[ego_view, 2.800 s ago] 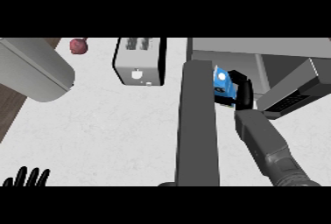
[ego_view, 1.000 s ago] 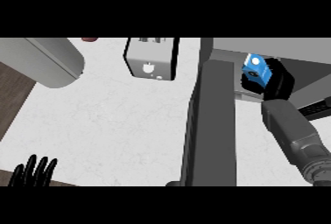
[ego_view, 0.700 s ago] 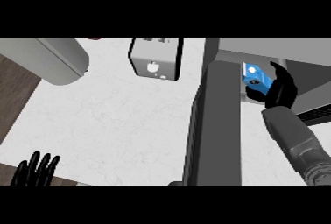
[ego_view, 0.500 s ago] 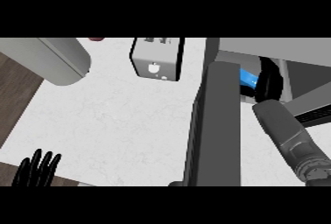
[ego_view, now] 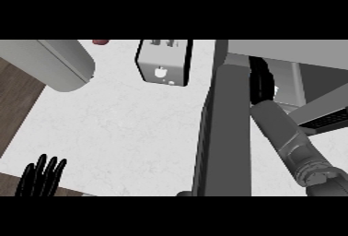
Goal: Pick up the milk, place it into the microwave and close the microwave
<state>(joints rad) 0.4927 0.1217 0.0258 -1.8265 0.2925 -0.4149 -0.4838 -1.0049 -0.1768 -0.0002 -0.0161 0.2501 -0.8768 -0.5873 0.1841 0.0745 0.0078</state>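
A: Left of the toaster (ego_view: pixel 163 64), why is that left hand (ego_view: pixel 42 176) low by the counter (ego_view: pixel 115 129) edge?
B: Resting, fingers straight.
A: Right of the toaster?
B: The right hand (ego_view: pixel 262 83) reaches into the microwave (ego_view: pixel 285 69) (milk hidden, presumably inside); finger state unclear.

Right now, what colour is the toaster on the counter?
Grey with black sides, with dark slots on top; the toaster shows best in the head view.

toaster (ego_view: pixel 164 62) behind, on counter (ego_view: pixel 122 124) | microwave door (ego_view: pixel 223 133) right of it | left hand (ego_view: pixel 41 177) front-left
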